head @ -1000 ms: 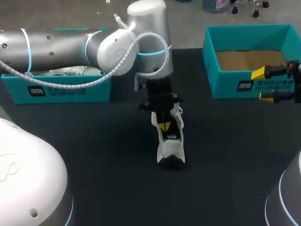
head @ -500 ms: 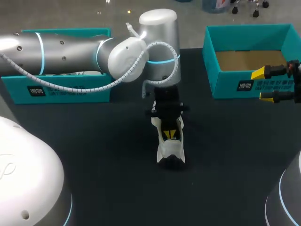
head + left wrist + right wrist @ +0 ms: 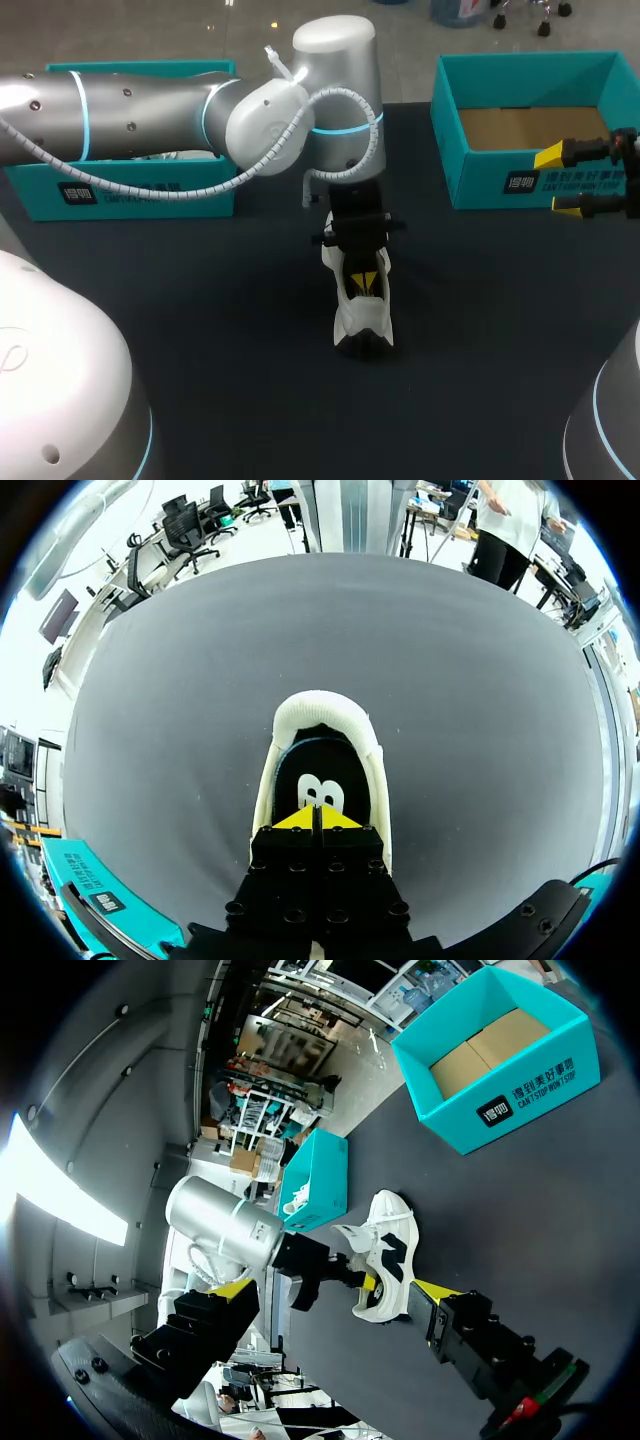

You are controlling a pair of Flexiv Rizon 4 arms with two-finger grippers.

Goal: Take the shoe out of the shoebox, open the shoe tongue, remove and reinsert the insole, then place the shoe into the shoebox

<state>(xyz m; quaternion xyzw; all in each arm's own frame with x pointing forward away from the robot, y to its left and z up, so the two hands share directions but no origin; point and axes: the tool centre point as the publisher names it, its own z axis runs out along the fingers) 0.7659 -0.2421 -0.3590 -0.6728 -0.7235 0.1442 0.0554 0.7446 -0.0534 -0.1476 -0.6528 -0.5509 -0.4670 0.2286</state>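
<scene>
The left gripper (image 3: 320,820) is clenched, its yellow tips pressed together inside the mouth of the shoe (image 3: 362,318), just above the dark insole (image 3: 322,780). Whether a thin edge of the insole is caught between the tips cannot be told. Over the last second this gripper has slid from the shoe's left edge to its middle and a little further toward the heel, and the big wrist joint above it has swung across with it. In the last half second it has barely shifted. The shoe itself has not budged: it stands upright on the dark counter (image 3: 220,330), heel toward the robot, with the insole lying flat inside. That suggests the tongue is already out of the way and the insole pull is only about to start. Well to the right of the shoe, the right gripper (image 3: 560,182) has kept its place, released and wide apart, in front of the empty teal shoebox (image 3: 520,180) that waits for the shoe's return.
</scene>
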